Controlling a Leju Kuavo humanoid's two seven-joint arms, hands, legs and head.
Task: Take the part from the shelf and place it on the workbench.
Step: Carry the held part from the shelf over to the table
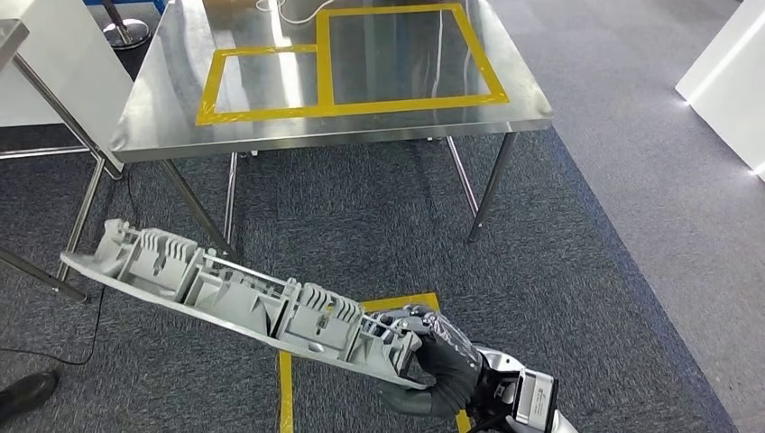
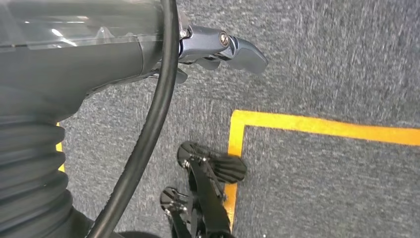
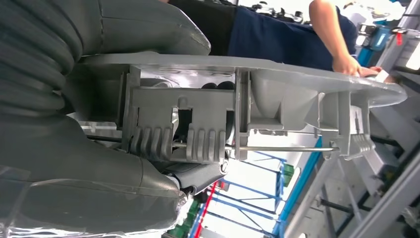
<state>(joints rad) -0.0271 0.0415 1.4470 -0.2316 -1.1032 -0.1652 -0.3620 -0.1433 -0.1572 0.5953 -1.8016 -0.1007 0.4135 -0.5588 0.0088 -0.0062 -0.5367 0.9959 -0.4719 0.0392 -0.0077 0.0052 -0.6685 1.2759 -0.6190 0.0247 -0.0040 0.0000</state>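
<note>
From the head view, the robot's right hand point(image 1: 439, 363), dark grey with a silver forearm, reaches in from the lower right and has its fingers point(image 1: 417, 317) clamped around one end of a long, light grey moulded plastic part point(image 1: 236, 296) with ribbed clips and open compartments. The part is held in the air above the dark grey carpeted floor point(image 1: 361, 225), slanting from the hand up toward the left, well short of the table. A shiny stainless steel table point(image 1: 162, 113) stands ahead, its top marked with two adjoining rectangles of yellow tape point(image 1: 323, 61). More yellow tape point(image 1: 286, 388) marks the carpet beneath the part. In the right wrist view, the hand point(image 3: 148, 183) grips the grey part point(image 3: 257, 106) from both sides, and a person in a dark blue top point(image 3: 287, 34) stands beyond it. In the left wrist view, the left hand point(image 2: 218, 49) hangs above the carpet; whether its fingers are apart or together cannot be told.
</note>
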